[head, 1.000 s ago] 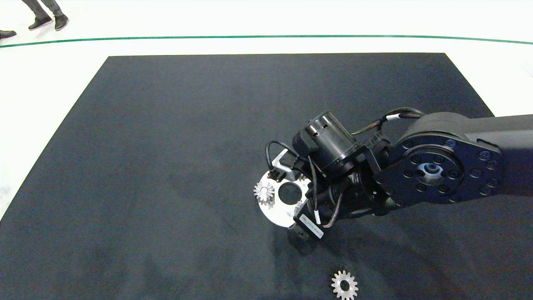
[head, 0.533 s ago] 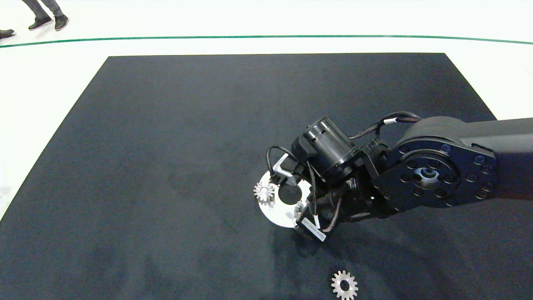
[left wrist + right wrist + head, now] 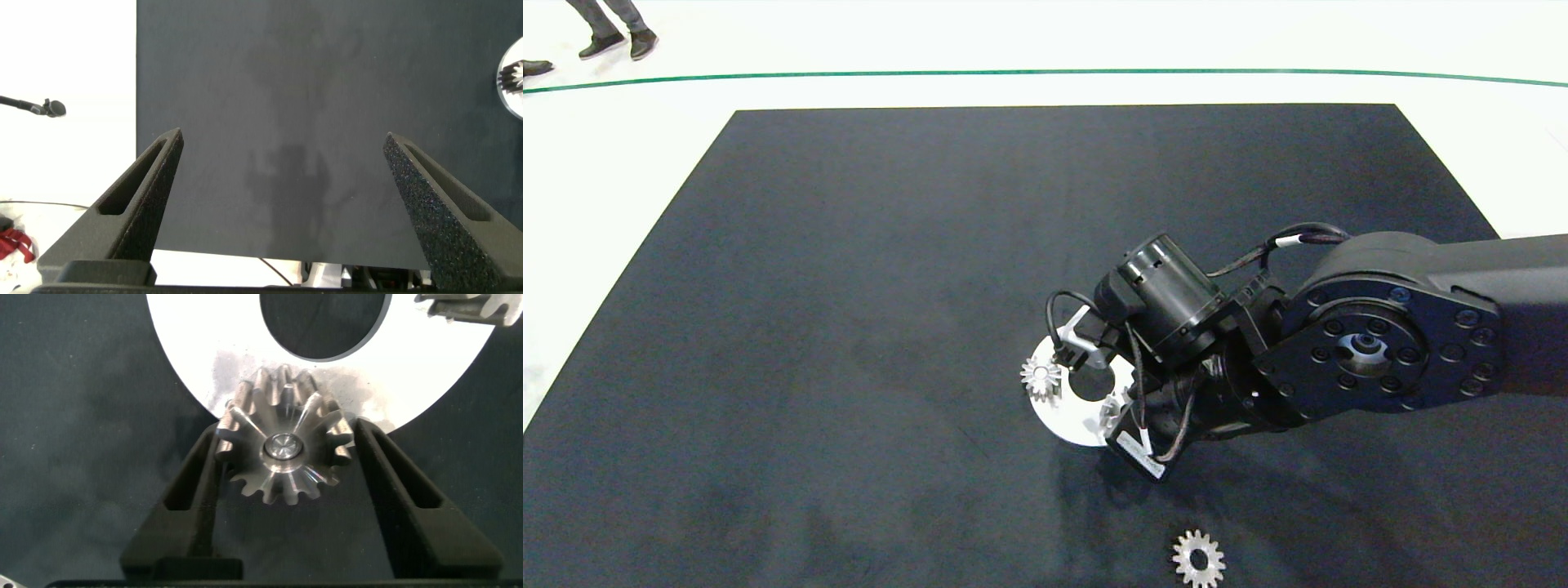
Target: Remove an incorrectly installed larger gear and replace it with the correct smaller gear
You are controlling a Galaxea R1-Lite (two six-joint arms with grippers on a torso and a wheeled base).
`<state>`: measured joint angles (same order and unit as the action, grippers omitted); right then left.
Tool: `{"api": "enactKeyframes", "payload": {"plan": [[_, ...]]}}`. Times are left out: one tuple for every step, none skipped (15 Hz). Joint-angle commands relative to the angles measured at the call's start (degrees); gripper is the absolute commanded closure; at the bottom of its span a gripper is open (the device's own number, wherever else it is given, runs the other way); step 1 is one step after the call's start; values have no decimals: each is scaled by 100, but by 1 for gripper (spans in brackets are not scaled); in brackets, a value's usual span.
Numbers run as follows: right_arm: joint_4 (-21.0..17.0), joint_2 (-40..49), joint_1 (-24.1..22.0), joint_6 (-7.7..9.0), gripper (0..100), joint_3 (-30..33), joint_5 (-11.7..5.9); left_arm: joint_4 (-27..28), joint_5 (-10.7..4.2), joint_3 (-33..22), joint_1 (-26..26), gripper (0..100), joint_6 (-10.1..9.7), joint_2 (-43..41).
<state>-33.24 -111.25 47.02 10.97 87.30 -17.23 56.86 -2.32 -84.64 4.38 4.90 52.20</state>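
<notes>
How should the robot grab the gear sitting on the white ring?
Probably by its toothed rim, from straight above. The gear sits flat on a peg on the white ring, and the right gripper already has one finger on each side.

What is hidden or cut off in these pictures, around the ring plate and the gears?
- Head view: the right gripper is hidden under its own wrist. Only the right wrist view shows it, set around the larger gear.
- Right wrist view: another gear is cut off by the picture's edge.
- Head view: the left gripper is out of frame.
</notes>
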Motion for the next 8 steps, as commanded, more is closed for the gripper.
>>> {"api": "enactKeyframes", "payload": {"plan": [[-24,77,0,10,45,-55,-18,18,-6,9,2,0,2,-8],[-103,121,0,10,47,-64,-18,10,-6,9,2,0,2,-8],[-174,139,0,10,50,-72,-18,10,-6,9,2,0,2,-8],[-165,121,0,-16,51,-64,-9,10,-14,18,2,0,2,-8],[-147,121,0,-16,53,-64,0,1,-14,18,2,0,11,-8],[-147,121,0,-16,56,-64,0,10,-6,18,11,0,37,-8],[-139,121,0,-16,57,-64,9,10,-6,18,11,0,46,-8],[-139,121,9,-16,60,-64,17,1,-6,35,11,0,55,-8]]}}
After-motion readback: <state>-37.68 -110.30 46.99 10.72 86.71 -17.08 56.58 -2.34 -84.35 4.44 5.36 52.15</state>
